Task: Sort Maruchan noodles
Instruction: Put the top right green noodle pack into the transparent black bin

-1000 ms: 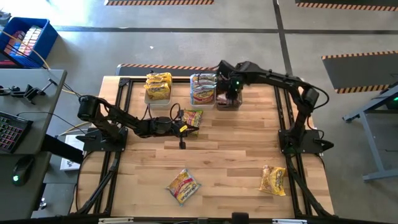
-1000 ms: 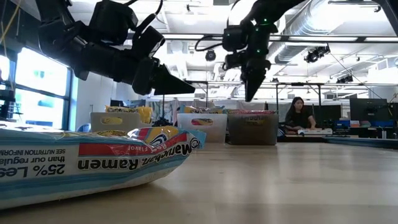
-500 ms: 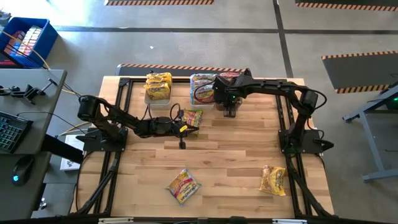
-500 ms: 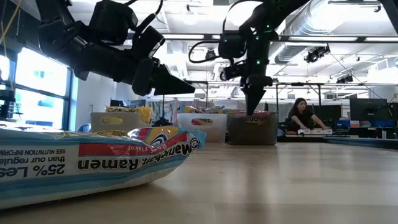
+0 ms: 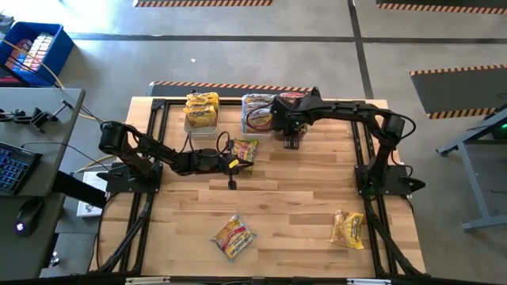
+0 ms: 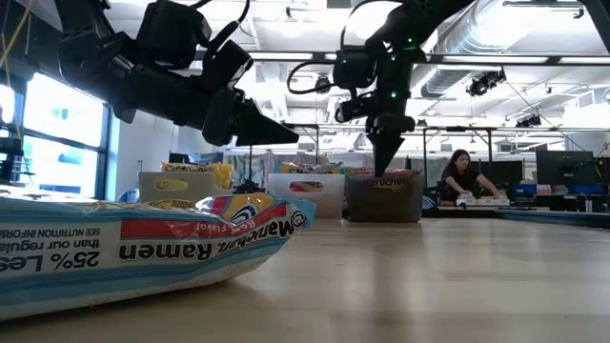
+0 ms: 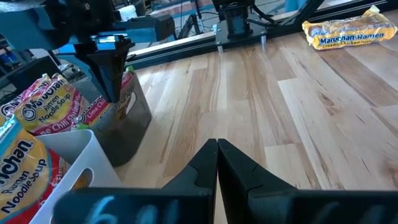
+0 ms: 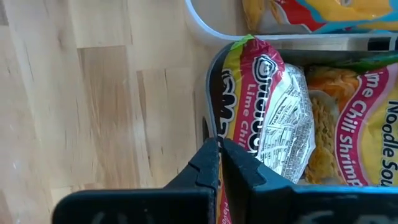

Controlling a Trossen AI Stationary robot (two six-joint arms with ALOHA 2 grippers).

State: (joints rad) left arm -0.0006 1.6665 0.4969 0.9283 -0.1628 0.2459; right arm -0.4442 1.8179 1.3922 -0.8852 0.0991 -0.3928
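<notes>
Three Maruchan packets lie flat on the table: one (image 5: 245, 150) beside my left gripper, one (image 5: 234, 237) near the near edge, one (image 5: 348, 229) at the near right. More packets fill the bins along the far edge. My left gripper (image 5: 234, 164) hovers shut above the table, next to the first packet. My right gripper (image 8: 219, 144) is shut and points down just above the near rim of the dark bin (image 6: 386, 198). A pink lime-chili packet (image 8: 273, 124) lies in that bin under it.
Two clear bins (image 5: 201, 115) (image 5: 257, 115) stand to the left of the dark bin, holding yellow and mixed packets. In the low view, a blue-striped packet (image 6: 143, 243) fills the near foreground. Bare wood lies mid-table (image 5: 301, 190). A person sits far behind the table (image 6: 459, 176).
My right gripper has come from over the dark bin's middle toward the table's near edge and lower, stopping over the bin's near rim. For the last half second it has barely moved.
</notes>
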